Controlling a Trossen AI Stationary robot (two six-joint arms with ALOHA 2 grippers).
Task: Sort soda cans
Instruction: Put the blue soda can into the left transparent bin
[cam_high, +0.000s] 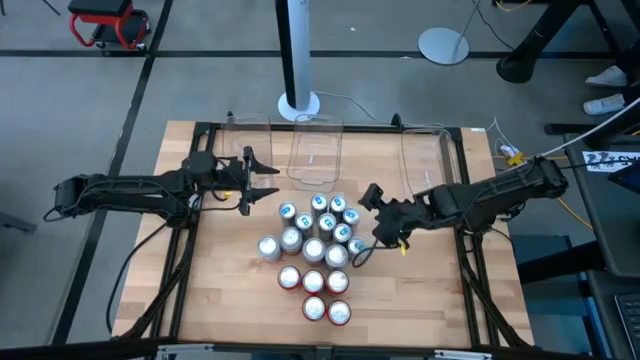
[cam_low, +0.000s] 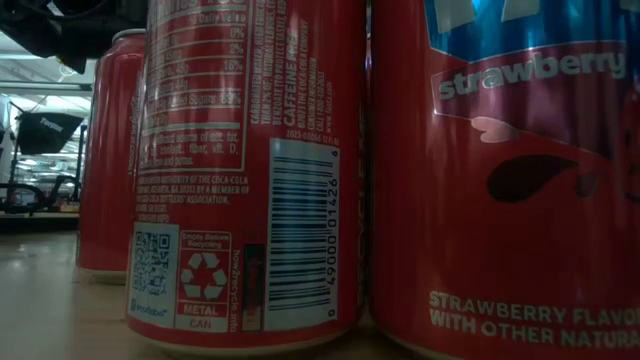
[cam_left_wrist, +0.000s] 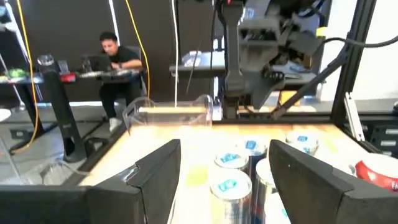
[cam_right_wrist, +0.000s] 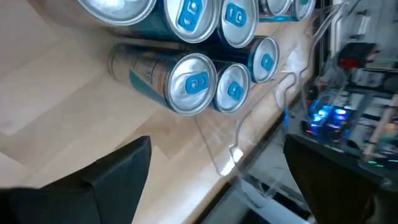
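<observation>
The soda cans (cam_high: 315, 250) stand upright in a tight cluster at the table's middle: teal-sided ones (cam_high: 337, 218) on the far side, silver-grey ones (cam_high: 300, 245) in the middle, red ones (cam_high: 325, 295) on the near side. Red cans (cam_low: 250, 170) fill the low view. My left gripper (cam_high: 268, 178) hovers open just left of and beyond the cluster, and its wrist view shows the cans (cam_left_wrist: 233, 168) ahead between its fingers (cam_left_wrist: 224, 149). My right gripper (cam_high: 365, 222) is open at the cluster's right side, facing the teal cans (cam_right_wrist: 193, 84).
Three clear plastic tubs (cam_high: 318, 150) stand in a row along the table's far edge, one (cam_high: 425, 155) behind my right arm. A white pole base (cam_high: 298, 100) stands beyond the table. A person (cam_left_wrist: 115, 56) sits at a desk in the room. Bare wood lies left of the cluster.
</observation>
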